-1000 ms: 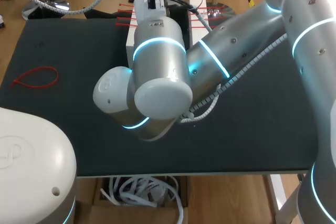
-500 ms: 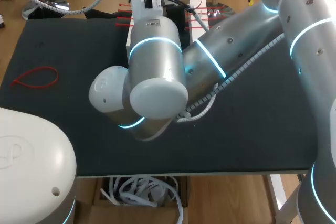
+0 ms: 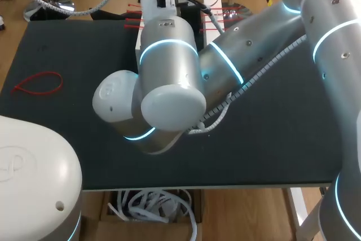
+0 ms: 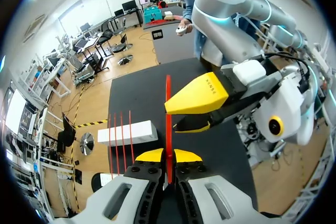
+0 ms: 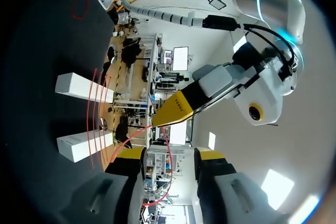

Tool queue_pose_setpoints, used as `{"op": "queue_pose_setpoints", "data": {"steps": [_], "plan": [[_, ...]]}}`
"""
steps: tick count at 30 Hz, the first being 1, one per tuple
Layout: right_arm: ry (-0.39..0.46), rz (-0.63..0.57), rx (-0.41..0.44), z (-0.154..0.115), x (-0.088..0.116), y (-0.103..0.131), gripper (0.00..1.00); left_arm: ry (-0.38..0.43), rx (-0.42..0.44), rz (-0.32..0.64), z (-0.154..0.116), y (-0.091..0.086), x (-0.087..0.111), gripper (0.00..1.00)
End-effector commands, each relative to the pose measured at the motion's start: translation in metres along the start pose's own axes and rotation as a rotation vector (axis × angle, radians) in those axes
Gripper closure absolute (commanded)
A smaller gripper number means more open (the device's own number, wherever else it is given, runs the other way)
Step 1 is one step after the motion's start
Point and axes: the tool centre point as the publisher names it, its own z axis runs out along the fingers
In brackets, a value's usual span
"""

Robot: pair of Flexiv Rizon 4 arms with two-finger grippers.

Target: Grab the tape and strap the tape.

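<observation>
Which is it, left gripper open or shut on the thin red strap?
Shut on it: left gripper has both yellow fingertips pressing the thin red strap between them.

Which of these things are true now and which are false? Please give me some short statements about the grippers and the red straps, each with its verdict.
1. The jaws of the left gripper are shut on a red strap. True.
2. The jaws of the right gripper are shut on the same strap. False: they stand apart, and the strap passes between them.
3. A red loop lies on the table, apart from both grippers. True.
4. The white blocks are bare. False: spare red straps lie across them.
</observation>
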Motion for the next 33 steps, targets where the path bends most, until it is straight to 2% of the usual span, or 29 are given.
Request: {"op": "queue_pose_setpoints", "data": {"steps": [1, 7, 14, 20, 23, 24, 25, 26, 33], "plan": [[0.008, 0.003, -0.011, -0.006, -0.011, -0.007, 0.66, 0.000, -0.002, -0.001, 0.000, 0.000, 0.000, 1.00], [-0.008, 0.018, 0.007, -0.010, -0.025, -0.026, 0.68, 0.000, -0.002, -0.001, 0.000, 0.000, 0.000, 1.00], [-0.018, 0.029, 0.051, -0.003, -0.044, -0.069, 0.69, 0.000, -0.002, -0.001, 0.000, 0.000, 0.000, 1.00], [-0.002, 0.022, 0.079, 0.017, -0.049, -0.107, 0.57, 0.000, -0.002, -0.001, 0.000, 0.000, 0.000, 1.00], [-0.007, 0.021, 0.089, 0.025, -0.051, -0.122, 0.54, 0.000, -0.002, -0.001, 0.000, 0.000, 0.000, 1.00], [-0.004, 0.024, 0.089, 0.028, -0.051, -0.127, 0.43, 0.000, -0.002, -0.001, 0.000, 0.000, 0.000, 1.00], [0.004, 0.031, 0.076, 0.031, -0.051, -0.131, 0.12, 0.000, -0.002, -0.001, 0.000, 0.000, 0.000, 1.00], [0.014, 0.034, 0.088, 0.035, -0.050, -0.136, 0.00, 0.000, -0.002, -0.001, 0.000, 0.000, 0.000, 1.00], [-0.004, 0.018, 0.146, 0.066, -0.046, -0.174, 0.00, 0.000, -0.002, -0.001, 0.000, 0.000, 0.000, 1.00]]}}
